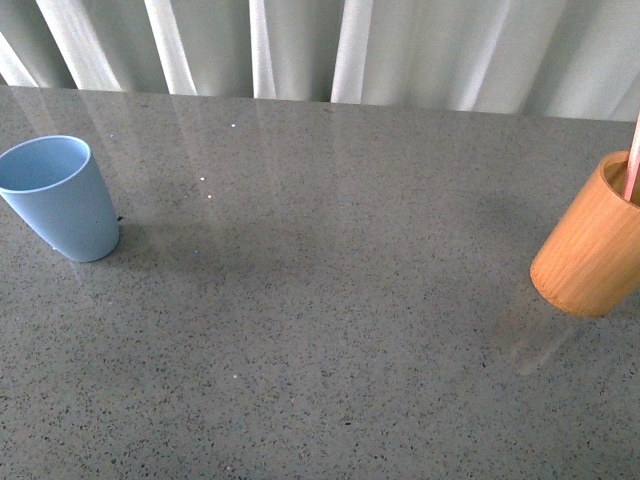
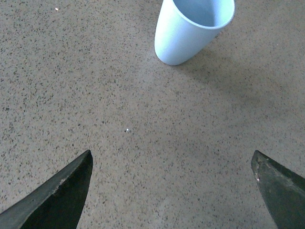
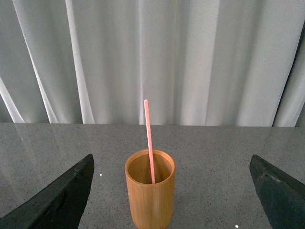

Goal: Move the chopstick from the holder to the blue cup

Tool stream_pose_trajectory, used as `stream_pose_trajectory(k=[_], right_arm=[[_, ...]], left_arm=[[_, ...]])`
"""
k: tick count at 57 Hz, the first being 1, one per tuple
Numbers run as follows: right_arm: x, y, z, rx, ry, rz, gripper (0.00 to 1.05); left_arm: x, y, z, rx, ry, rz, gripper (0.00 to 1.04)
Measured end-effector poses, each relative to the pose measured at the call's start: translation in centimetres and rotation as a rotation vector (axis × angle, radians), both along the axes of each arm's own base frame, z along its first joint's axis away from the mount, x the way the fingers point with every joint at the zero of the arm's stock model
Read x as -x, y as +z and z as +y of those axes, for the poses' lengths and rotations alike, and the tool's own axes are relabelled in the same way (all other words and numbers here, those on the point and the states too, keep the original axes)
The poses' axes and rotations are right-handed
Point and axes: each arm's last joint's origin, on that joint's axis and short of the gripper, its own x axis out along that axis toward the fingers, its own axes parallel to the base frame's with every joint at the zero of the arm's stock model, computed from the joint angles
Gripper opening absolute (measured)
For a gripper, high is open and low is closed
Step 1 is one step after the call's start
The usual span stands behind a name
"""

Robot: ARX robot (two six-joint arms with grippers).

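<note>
Chopstick near-vertical in holder, free end up; left pincer, right pincer wide apart.

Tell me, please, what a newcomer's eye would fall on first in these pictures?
The pinkish-red chopstick stands out first, rising well above the rim of the orange-tan holder at the right edge of the front view. Far across the speckled grey table, on the left, stands the blue cup. The left hand is open facing the cup, and the right hand is open facing the holder.
</note>
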Motion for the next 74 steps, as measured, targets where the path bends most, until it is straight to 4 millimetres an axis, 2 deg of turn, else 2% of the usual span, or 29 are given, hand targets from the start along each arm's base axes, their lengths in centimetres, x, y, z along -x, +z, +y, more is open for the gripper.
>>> stream_pose_trajectory(k=[6,21,43,51,74], right_arm=[[0.0,0.0,0.0,0.000,0.000,0.000,0.95],[0.0,0.0,0.0,0.000,0.000,0.000,0.95],[0.0,0.0,0.0,0.000,0.000,0.000,0.95],[0.0,0.0,0.0,0.000,0.000,0.000,0.95],[0.0,0.0,0.0,0.000,0.000,0.000,0.95]], left_arm=[[-1.9,-0.1,0.7,-0.019,-0.005,-0.005,0.98],[-8.6,1.0,2.7,-0.103,-0.064,-0.036,0.98],[-14.1,1.0,3.1,-0.242,-0.242,0.011,0.98],[-15.0,0.3,2.6,-0.279,-0.300,0.058,0.98],[-16.3,-1.5,1.7,-0.319,-0.323,0.125,0.98]])
